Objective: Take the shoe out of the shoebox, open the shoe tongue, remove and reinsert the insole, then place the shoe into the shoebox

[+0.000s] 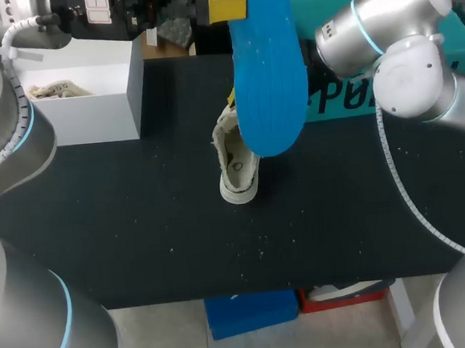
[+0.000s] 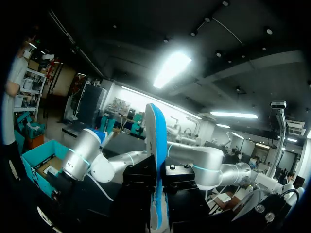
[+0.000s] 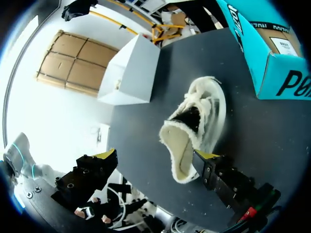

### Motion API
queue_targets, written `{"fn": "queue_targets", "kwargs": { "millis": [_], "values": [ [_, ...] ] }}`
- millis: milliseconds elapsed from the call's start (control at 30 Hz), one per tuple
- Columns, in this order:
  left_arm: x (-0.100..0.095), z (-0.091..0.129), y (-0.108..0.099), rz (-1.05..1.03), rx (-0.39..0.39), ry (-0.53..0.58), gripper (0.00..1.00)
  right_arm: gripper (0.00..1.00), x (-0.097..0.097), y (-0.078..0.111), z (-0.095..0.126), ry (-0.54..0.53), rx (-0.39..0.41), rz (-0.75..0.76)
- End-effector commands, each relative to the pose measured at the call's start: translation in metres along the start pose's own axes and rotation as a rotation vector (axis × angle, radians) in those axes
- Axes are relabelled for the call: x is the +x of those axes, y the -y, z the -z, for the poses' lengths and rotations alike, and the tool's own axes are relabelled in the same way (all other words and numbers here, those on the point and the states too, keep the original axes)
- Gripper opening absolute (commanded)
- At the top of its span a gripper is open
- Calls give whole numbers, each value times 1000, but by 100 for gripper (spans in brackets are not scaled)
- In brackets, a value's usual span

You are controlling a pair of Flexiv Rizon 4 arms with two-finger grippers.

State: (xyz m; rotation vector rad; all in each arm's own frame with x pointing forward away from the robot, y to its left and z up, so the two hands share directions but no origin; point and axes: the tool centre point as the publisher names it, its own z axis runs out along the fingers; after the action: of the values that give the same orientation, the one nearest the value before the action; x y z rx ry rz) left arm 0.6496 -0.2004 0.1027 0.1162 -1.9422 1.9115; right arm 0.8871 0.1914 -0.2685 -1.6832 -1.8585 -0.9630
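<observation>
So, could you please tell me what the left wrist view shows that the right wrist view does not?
Only the left wrist view: the blue insole, edge-on, clamped in the left gripper, with the right arm beyond. Only the right wrist view: the shoe on the table, the white box, and the open right gripper. Both: the teal shoebox.
</observation>
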Motion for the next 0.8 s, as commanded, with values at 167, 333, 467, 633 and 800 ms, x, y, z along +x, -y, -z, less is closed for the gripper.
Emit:
{"fn": "queue_targets", "kwargs": {
  "millis": [167,333,467,633,800],
  "values": [
    [-1,-1,0,-1,1,1,0,100,-5,6,-3,-250,-94,-54],
    [-1,-1,0,-1,1,1,0,100,-8,8,-1,-411,-138,-83],
    [-1,-1,0,-1,1,1,0,100,-12,10,2,-524,-167,-100],
    [-1,-1,0,-1,1,1,0,100,-13,10,6,-560,-193,-96],
    [-1,-1,0,-1,1,1,0,100,-11,9,10,-555,-201,-90]
  ]
}}
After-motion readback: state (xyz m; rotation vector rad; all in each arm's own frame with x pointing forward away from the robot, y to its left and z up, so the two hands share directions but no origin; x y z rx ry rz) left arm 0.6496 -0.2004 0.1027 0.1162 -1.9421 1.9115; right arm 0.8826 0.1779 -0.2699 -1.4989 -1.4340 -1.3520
